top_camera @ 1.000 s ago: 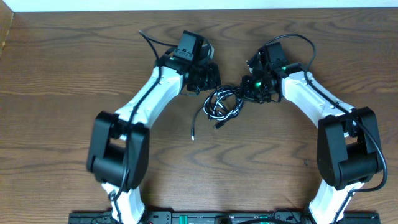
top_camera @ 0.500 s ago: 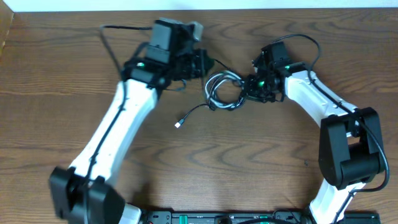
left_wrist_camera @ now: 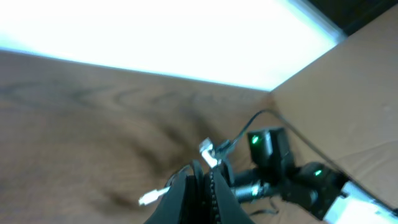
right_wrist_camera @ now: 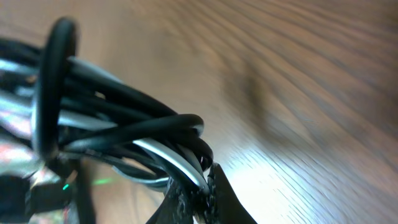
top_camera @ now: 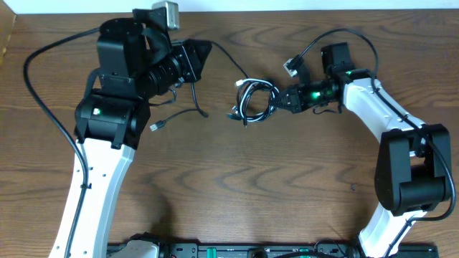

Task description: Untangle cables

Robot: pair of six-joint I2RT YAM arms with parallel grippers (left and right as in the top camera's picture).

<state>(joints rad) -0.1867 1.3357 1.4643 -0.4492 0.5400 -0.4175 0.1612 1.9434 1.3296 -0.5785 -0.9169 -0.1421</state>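
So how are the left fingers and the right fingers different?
The left fingers hang high above the table; the right fingers sit low, near it. The left fingers pinch one thin black cord; the right fingers pinch the whole tangle of cables. Both pairs are shut.

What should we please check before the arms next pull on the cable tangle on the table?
1. Right gripper clamped on the tangle: ok.
2. Left gripper shut: ok.
3. Left gripper's hold on anything: cannot tell.
4. Tangle pulled apart: not ok, loops bunched together.
5. Grippers well apart from each other: ok.
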